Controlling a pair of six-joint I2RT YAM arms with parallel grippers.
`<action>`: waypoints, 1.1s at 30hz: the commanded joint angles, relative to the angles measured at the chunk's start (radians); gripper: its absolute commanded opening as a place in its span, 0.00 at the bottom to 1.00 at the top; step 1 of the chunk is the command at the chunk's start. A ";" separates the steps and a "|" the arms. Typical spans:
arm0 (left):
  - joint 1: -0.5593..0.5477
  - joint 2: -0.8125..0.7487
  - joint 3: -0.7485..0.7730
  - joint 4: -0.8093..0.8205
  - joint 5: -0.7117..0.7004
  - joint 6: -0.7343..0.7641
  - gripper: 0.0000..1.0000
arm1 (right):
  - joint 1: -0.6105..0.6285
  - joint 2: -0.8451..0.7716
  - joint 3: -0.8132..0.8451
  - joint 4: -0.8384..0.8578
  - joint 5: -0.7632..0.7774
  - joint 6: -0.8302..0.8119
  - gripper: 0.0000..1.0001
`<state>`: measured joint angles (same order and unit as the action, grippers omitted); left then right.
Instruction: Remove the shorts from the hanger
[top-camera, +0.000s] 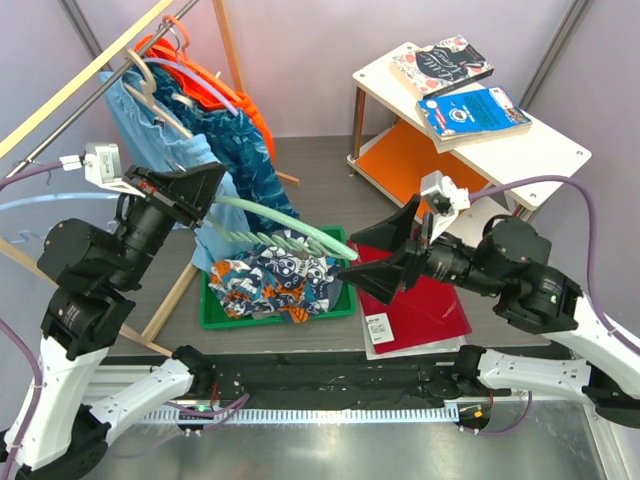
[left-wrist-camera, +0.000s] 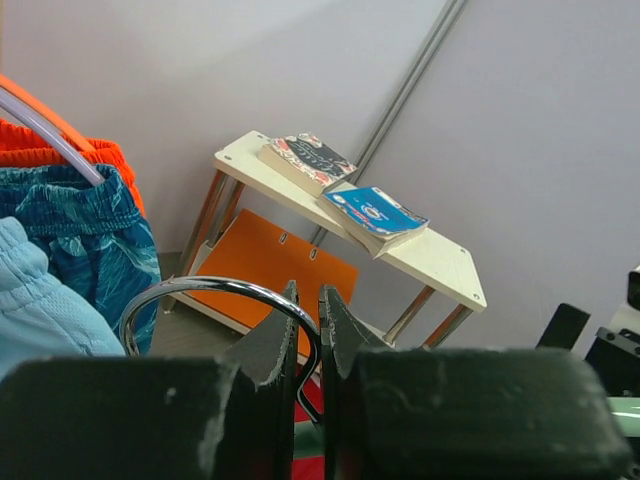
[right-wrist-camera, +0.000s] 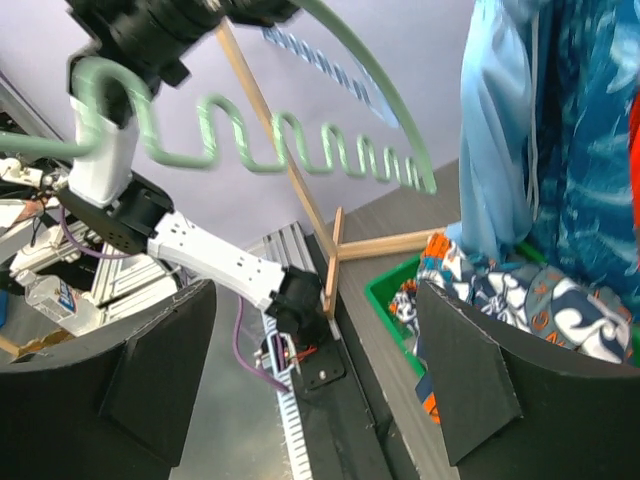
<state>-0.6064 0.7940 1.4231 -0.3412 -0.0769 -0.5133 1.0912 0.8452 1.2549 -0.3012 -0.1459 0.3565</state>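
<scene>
The floral shorts (top-camera: 280, 283), dark blue, orange and white, lie crumpled in a green bin (top-camera: 215, 318); in the right wrist view the shorts (right-wrist-camera: 520, 300) fill the same bin (right-wrist-camera: 385, 292). A pale green hanger (top-camera: 290, 225) with a wavy lower bar hangs bare above them, and the right wrist view also shows this hanger (right-wrist-camera: 300, 150). My left gripper (top-camera: 210, 195) is shut on the hanger's metal hook (left-wrist-camera: 215, 287), which is pinched between the jaws of the left gripper (left-wrist-camera: 308, 295). Just right of the hanger's free end, my right gripper (top-camera: 347, 257) stands open, and the right gripper (right-wrist-camera: 315, 300) holds nothing.
A wooden clothes rack (top-camera: 110, 60) at the back left carries blue (top-camera: 245, 160) and orange (top-camera: 205, 75) garments on hangers. A white side table (top-camera: 530, 150) with books (top-camera: 470, 110) stands at the back right. A red sheet (top-camera: 430, 305) lies under the right arm.
</scene>
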 joint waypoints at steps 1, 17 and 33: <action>0.005 0.008 0.011 0.034 -0.004 0.012 0.01 | 0.001 0.006 0.107 -0.029 -0.049 -0.094 0.87; 0.005 0.025 -0.009 0.021 -0.021 0.009 0.00 | 0.001 0.138 0.320 0.054 -0.117 -0.103 1.00; 0.005 0.036 -0.015 0.011 -0.008 -0.017 0.01 | 0.003 0.192 0.315 0.036 0.141 -0.091 0.03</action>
<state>-0.6044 0.8341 1.4036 -0.3794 -0.0952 -0.5159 1.0912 1.0893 1.5890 -0.3050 -0.0998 0.2646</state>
